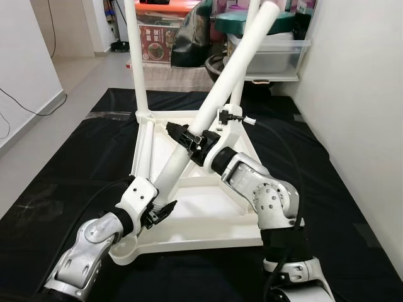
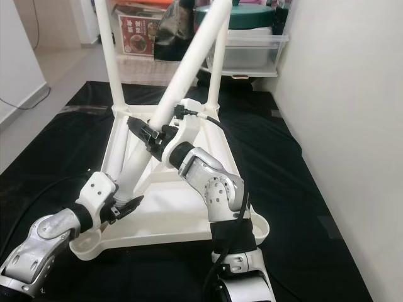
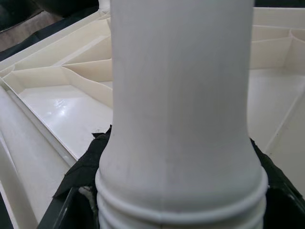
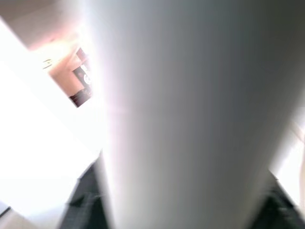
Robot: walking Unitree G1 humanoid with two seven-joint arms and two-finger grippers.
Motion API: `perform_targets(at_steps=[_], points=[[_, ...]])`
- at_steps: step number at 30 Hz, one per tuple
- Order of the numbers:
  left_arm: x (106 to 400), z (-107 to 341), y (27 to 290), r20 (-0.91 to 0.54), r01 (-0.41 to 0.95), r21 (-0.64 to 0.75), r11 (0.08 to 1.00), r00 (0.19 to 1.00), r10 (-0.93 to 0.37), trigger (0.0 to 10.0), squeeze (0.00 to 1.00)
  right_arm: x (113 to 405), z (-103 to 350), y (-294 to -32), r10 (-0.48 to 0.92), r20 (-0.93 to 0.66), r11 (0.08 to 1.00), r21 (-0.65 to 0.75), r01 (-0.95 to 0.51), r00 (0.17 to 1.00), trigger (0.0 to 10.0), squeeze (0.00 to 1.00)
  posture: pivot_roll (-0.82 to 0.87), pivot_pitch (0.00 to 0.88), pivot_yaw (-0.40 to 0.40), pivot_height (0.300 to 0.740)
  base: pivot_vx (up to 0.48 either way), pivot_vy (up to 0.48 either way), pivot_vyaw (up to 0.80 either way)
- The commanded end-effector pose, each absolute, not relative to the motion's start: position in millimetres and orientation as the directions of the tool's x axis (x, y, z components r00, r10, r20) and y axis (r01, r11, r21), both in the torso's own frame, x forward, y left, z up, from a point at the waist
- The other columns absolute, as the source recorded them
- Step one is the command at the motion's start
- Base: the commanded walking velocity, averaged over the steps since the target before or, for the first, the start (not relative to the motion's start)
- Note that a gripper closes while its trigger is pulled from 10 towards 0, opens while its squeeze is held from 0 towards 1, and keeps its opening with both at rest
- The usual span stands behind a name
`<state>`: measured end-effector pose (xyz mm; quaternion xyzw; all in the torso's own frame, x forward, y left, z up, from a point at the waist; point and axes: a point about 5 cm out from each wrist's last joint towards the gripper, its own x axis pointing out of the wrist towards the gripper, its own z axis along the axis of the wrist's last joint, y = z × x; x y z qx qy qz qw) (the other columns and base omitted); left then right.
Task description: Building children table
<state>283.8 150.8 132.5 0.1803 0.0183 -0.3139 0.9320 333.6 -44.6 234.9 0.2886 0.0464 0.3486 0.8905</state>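
The white children's table top [image 1: 208, 223] lies upside down on a black mat, ribbed underside up. A long white table leg [image 1: 234, 63] leans steeply over it, its threaded lower end down near the front left corner. My left gripper [image 1: 162, 209] is shut on that lower end, which looms close in the left wrist view as the leg [image 3: 181, 95] over the ribs [image 3: 52, 105]. My right gripper [image 1: 187, 139] is shut on the leg's middle [image 4: 190, 119]. Two other legs stand upright at the far corners [image 1: 140, 63] [image 1: 237, 94]. A further leg [image 1: 145, 151] lies along the left rim.
The black mat [image 1: 63, 163] covers the floor around the table top. A white wall [image 1: 359, 94] runs close on the right. Behind stand a clear storage box [image 1: 277, 53], a red box [image 1: 157, 38] and dark bags. Bare floor lies to the far left.
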Motion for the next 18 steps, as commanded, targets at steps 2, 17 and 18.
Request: perform_targets(at_steps=[2, 17, 18], points=[[280.5, 130.4, 143.2, -0.147, 0.616, 0.352, 0.705, 0.780, -0.609, 10.0, 0.00, 332.7, 228.6, -33.1, 0.645, 0.093, 0.571, 0.600, -0.560, 0.758, 0.0, 0.00, 0.03, 0.000, -0.042, 0.740, 0.000, 0.000, 0.00], [281.1, 136.0, 149.0, -0.123, 0.597, 0.354, 0.720, 0.793, -0.597, 10.0, 1.00, 336.6, 227.0, -39.3, 0.557, 0.082, 0.666, 0.550, -0.504, 0.827, 0.0, 0.00, 0.04, 0.000, -0.037, 0.740, 0.000, 0.000, 0.00], [278.1, 140.2, 149.7, -0.110, 0.607, 0.349, 0.714, 0.783, -0.612, 10.0, 1.00, 339.0, 229.1, -43.9, 0.543, 0.089, 0.685, 0.528, -0.502, 0.835, 0.0, 0.00, 0.04, 0.000, -0.038, 0.740, 0.000, 0.000, 0.00]])
